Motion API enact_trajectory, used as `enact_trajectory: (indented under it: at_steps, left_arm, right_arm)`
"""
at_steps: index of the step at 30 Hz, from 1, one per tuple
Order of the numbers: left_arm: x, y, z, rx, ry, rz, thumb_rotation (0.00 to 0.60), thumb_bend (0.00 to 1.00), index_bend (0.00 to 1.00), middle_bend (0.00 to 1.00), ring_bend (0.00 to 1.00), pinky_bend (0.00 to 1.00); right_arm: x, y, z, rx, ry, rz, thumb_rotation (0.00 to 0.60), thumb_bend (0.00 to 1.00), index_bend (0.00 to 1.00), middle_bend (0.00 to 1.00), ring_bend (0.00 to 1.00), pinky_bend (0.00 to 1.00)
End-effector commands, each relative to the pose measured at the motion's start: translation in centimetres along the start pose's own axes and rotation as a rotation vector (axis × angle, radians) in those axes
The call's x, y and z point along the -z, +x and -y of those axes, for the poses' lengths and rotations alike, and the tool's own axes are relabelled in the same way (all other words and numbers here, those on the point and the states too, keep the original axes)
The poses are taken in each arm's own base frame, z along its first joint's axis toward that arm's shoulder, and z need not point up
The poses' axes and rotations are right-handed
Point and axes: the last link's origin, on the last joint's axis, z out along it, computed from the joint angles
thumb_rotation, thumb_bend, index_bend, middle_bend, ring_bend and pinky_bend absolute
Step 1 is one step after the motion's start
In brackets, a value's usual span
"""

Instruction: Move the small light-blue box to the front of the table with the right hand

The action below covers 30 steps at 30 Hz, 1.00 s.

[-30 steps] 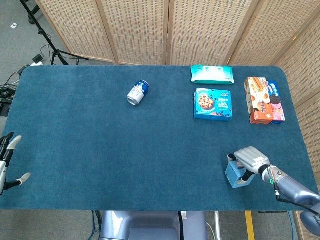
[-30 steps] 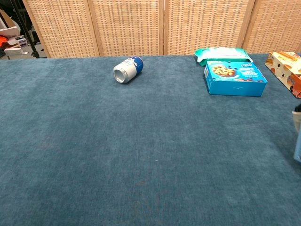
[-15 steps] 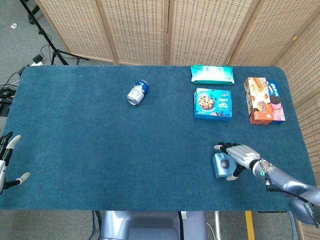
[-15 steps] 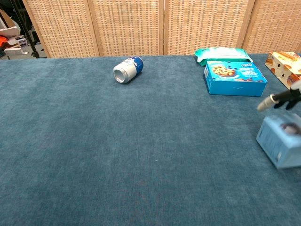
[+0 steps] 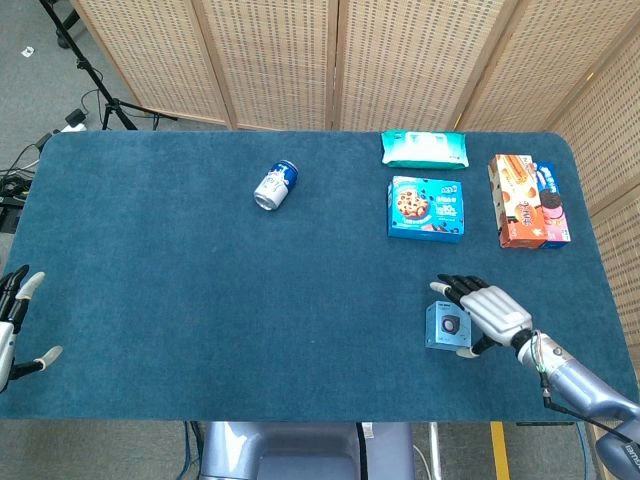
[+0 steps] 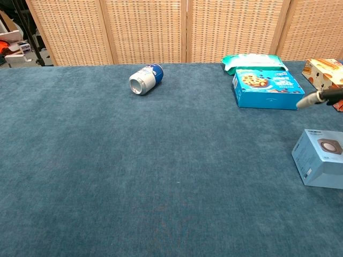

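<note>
We see the box [image 5: 448, 327] resting near the surface's [image 5: 200, 300] near edge, our right hand [image 5: 490, 312] just right of it, fingers spread, holding nothing

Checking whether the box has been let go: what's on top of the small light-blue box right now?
In the chest view the small light-blue box shows only its printed dark emblem on top. The right hand is beside it with fingers spread; contact on the hidden side cannot be seen.

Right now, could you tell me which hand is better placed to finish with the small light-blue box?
The right hand: it is beside the light-blue box, fingers spread over it. The left hand sits at the table's left edge.
</note>
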Motion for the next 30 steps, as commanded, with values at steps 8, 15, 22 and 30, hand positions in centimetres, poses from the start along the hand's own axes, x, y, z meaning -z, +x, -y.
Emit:
enact_trajectory:
  at_steps: [8,15,22,30]
  left_arm:
    - [0.1,0.0,0.0,0.004,-0.004,-0.001,0.600,0.00,0.00,0.00,0.00,0.00]
    - [0.1,0.1,0.0,0.007,-0.001,-0.004,0.600,0.00,0.00,0.00,0.00,0.00]
    - [0.0,0.1,0.0,0.006,0.000,-0.003,0.600,0.00,0.00,0.00,0.00,0.00]
    - [0.0,0.1,0.0,0.007,-0.004,-0.001,0.600,0.00,0.00,0.00,0.00,0.00]
  right_arm:
    - [-0.4,-4.5,-0.3,-0.009,-0.056,-0.061,0.600,0.00,0.00,0.00,0.00,0.07]
    - [-1.7,-5.4,-1.0,0.039,-0.094,-0.149,0.600,0.00,0.05,0.12,0.18,0.28]
    - [-1.8,-5.6,-0.7,0.017,-0.068,-0.221,0.600,0.16,0.37,0.49,0.51,0.47]
    - [-0.4,-3.4,0.5,-0.163,0.002,-0.119,0.600,0.36,0.44,0.53,0.51,0.48]
